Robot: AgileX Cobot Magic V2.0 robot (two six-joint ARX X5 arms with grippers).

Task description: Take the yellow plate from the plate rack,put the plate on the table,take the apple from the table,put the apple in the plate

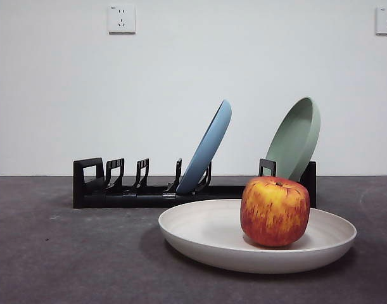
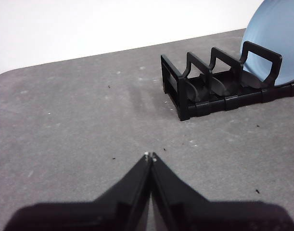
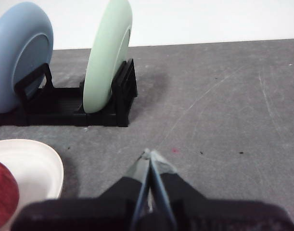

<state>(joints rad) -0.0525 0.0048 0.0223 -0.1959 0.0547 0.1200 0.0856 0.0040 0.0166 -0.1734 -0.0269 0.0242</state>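
Observation:
The cream yellow plate (image 1: 212, 237) lies flat on the dark grey table (image 1: 66, 259), in front of the black plate rack (image 1: 117, 190). The red and yellow apple (image 1: 275, 211) sits upright inside the plate, toward its right side. In the right wrist view the plate (image 3: 31, 163) and the apple (image 3: 3, 192) show at the edge, beside my right gripper (image 3: 149, 153), which is shut and empty above the table. My left gripper (image 2: 150, 156) is shut and empty too, over bare table near the rack's handle end (image 2: 178, 91). Neither gripper appears in the front view.
A blue plate (image 1: 209, 149) and a pale green plate (image 1: 296, 138) lean in the rack's slots behind the cream plate. Several empty prongs (image 1: 126, 172) stand at the rack's left end. A white wall with two sockets backs the table.

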